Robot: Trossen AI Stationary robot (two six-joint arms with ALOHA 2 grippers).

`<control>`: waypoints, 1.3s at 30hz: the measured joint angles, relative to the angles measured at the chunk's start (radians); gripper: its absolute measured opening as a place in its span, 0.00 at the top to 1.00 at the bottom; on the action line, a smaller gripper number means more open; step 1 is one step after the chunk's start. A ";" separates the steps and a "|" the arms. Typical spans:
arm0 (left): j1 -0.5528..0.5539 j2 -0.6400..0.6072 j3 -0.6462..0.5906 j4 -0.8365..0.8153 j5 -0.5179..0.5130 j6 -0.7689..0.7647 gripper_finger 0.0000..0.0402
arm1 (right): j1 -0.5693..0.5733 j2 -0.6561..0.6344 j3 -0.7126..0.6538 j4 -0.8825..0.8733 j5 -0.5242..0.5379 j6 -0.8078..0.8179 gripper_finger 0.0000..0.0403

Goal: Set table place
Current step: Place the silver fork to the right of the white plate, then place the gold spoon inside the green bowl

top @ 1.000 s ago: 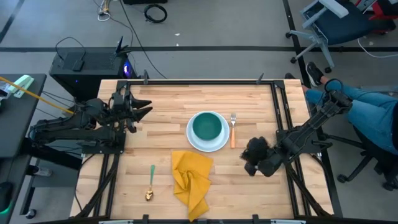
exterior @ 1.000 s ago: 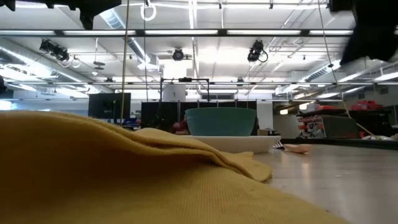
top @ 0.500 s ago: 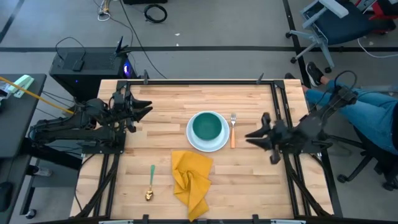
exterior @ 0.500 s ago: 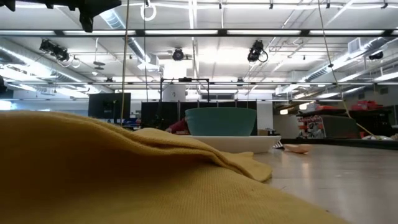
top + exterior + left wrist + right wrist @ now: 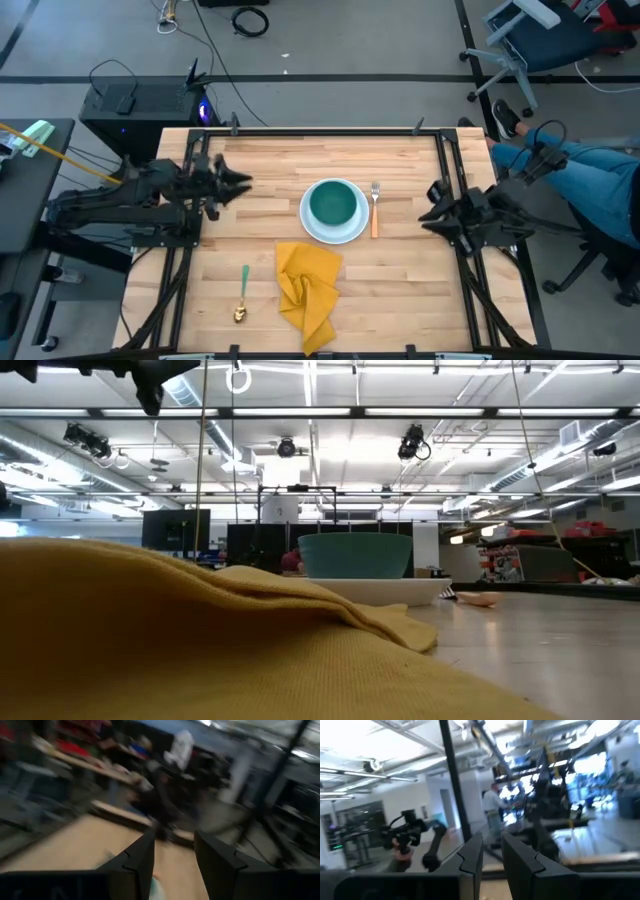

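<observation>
A teal bowl [image 5: 334, 204] stands on a white plate [image 5: 310, 226] in the middle of the light-wood table [image 5: 270, 160]. A fork with an orange handle [image 5: 374, 210] lies just right of the plate. A crumpled yellow napkin [image 5: 308, 288] lies near the front edge and fills the foreground of the low view [image 5: 180, 640]. A spoon with a green handle [image 5: 242, 294] lies left of the napkin. My left gripper [image 5: 243, 183] is open and empty, above the table left of the plate. My right gripper [image 5: 428, 205] is slightly open and empty, by the right rail.
Black rails [image 5: 452, 180] run along the table's sides. A black box with cables [image 5: 135, 100] stands beyond the far left corner. A seated person's legs [image 5: 590, 170] and office chairs are to the right of the table. Bare wood lies between the plate and each arm.
My right gripper has drawn back from over the table's near right part to the right rail, tipping up from pointing down to nearly level. My left gripper has moved a little toward the plate. The tableware and napkin have stayed put.
</observation>
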 joint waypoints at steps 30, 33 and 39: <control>-0.611 0.467 0.000 -0.606 0.005 -1.280 0.71 | 0.000 0.057 -0.070 -0.021 -0.020 0.168 0.81; -0.703 0.515 0.000 -0.596 -0.027 -1.406 0.71 | 0.000 0.057 -0.070 -0.057 -0.019 0.212 0.81; -0.816 0.604 0.000 -0.532 -0.094 -1.553 0.72 | 0.000 0.057 -0.069 -0.103 -0.019 0.274 0.81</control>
